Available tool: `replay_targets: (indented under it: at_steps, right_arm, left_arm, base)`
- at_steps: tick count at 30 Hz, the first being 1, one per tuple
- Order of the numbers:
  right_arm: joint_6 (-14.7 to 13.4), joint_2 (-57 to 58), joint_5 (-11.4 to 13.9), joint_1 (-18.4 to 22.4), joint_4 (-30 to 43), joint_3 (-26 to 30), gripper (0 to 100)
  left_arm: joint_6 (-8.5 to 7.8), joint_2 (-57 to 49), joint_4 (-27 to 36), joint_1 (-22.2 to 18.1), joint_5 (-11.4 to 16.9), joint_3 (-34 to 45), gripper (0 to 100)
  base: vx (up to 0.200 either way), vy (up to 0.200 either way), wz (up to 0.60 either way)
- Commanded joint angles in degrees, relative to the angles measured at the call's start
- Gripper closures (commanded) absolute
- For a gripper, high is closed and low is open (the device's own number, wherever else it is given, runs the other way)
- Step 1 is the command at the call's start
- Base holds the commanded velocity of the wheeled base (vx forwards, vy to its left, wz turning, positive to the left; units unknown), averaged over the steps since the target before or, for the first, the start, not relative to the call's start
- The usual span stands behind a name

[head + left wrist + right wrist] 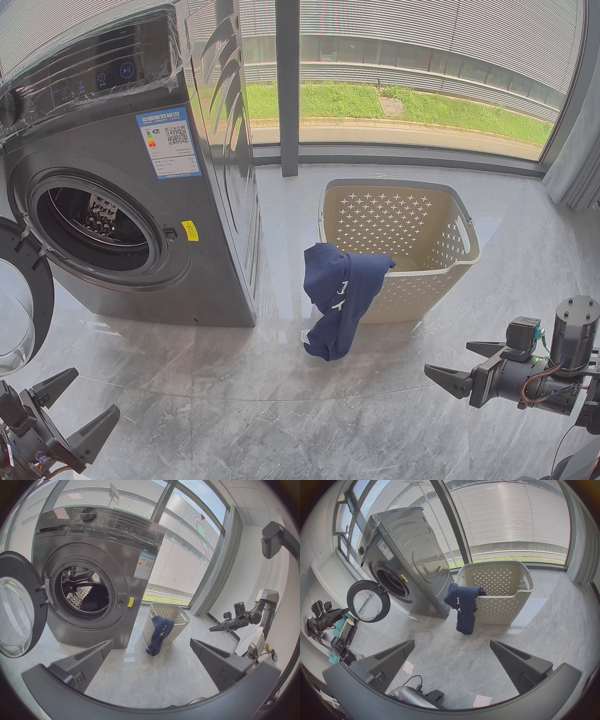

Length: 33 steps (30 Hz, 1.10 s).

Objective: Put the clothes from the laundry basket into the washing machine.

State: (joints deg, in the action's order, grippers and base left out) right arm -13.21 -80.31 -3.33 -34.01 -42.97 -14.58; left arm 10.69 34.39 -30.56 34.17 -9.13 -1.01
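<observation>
Grey floor (250,412) held the open washing machine (125,187) beside the basket (400,187) in the head view; a navy garment (340,294) hung over the basket's near rim. Left wrist view: the left gripper (151,641) stood with jaws wide. Right wrist view: the right gripper (451,642) stood likewise, jaws wide.

The left gripper (151,642), jaws wide apart, faces the washing machine (93,542), its door (18,605) open. Beside the machine, a navy garment (158,633) hangs over the rim of the laundry basket (179,619), down to the floor (150,677).

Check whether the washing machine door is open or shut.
Open. The washing machine has its round door swung aside on the hinge, leaving the drum opening exposed.
</observation>
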Motion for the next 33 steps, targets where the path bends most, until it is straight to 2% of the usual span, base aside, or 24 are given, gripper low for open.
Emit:
replay_targets:
  at_steps: [1,5,10,19,28,31,32,33]
  right_arm:
    - [0.1,-0.5,0.0,-0.1,0.0,0.0,0]
    - [0.4,-1.2,-0.4,0.0,0.0,-0.7,0]
    - [0.6,-5.3,-0.5,0.3,0.0,-4.4,0]
    - [0.3,-16.0,-1.0,0.7,0.0,-10.8,0]
    - [-0.1,-23.0,-1.5,-0.6,-0.2,-11.8,0]
    - [-3.0,-27.3,-1.4,-1.0,-3.6,-12.7,0]
    - [-3.0,-27.3,-1.4,-1.0,-3.6,-12.7,0]
    - [-5.0,-29.6,-1.5,-1.8,-6.6,-12.9,0]
  left_arm:
    - [0.03,0.2,-0.1,-0.1,0.0,0.9,0]
    - [0.12,0.3,0.0,-0.1,0.0,0.5,0]
    - [0.12,0.2,0.0,-0.1,0.1,0.6,0]
    - [0.03,0.2,-0.5,0.0,0.1,0.7,0]
    - [0.03,0.1,-0.6,0.1,0.1,0.7,0]
    - [0.03,0.0,-0.6,0.1,0.1,0.7,0]
    - [0.03,0.0,-0.6,0.1,0.1,0.7,0]
    - [0.03,0.0,-0.6,0.1,0.1,0.7,0]
  base:
    - [0.2,0.0,0.0]
    - [0.2,0.0,0.0]
    - [0.2,0.0,0.0]
    - [0.0,0.0,0.0]
    - [0.0,0.0,0.0]
    - [0.0,0.0,0.0]
    - [0.0,0.0,0.0]
    - [0.0,0.0,0.0]
